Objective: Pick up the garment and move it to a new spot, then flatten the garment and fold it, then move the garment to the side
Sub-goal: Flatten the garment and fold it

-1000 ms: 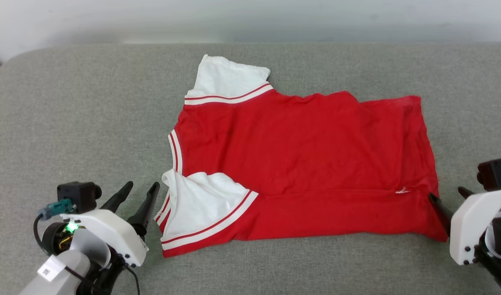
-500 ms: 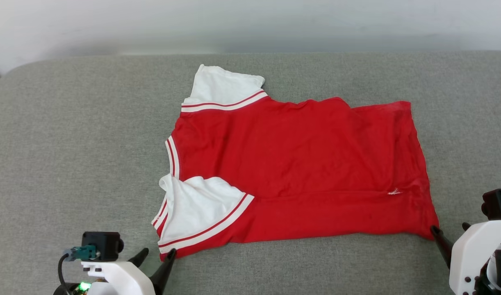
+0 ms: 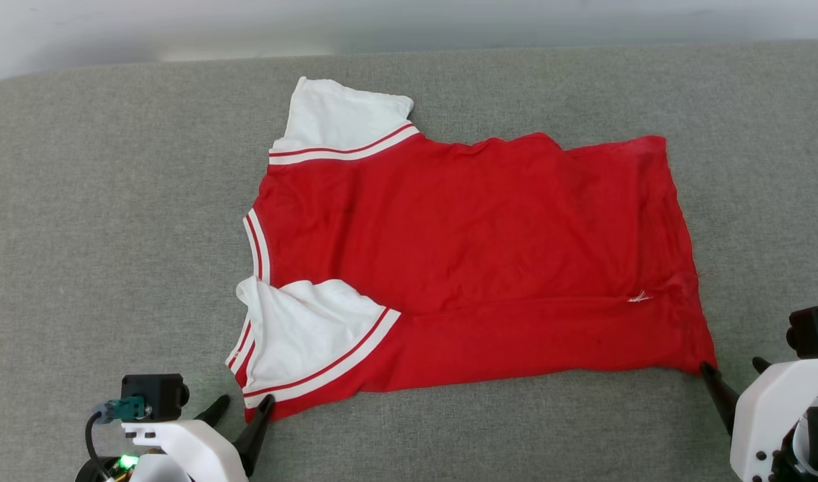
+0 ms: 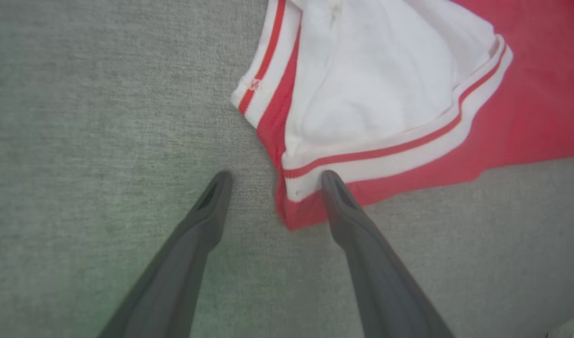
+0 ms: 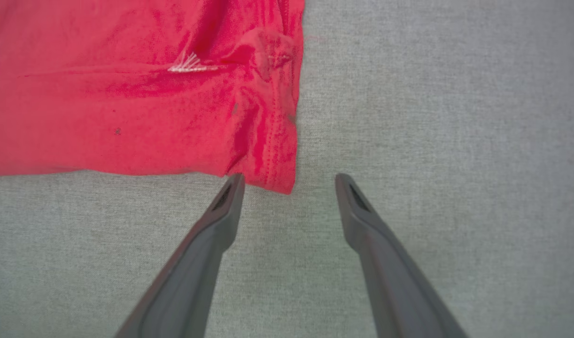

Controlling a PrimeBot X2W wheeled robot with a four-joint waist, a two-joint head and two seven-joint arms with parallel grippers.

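Garment (image 3: pixel 462 268) is lying spread on grey cushion (image 3: pixel 101 201); L gripper (image 3: pixel 246 400) & R gripper (image 3: pixel 730 365) are sitting at its near corners, fingers apart, gripping nothing.

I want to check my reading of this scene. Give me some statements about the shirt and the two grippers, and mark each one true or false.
1. The shirt lies spread on the grey surface. True.
2. The left gripper is shut on the near sleeve. False: it is open, with its fingers at the shirt's near corner below that sleeve.
3. The right gripper is open at the hem corner. True.
4. Both sleeves are red. False: they are white, with striped trim.
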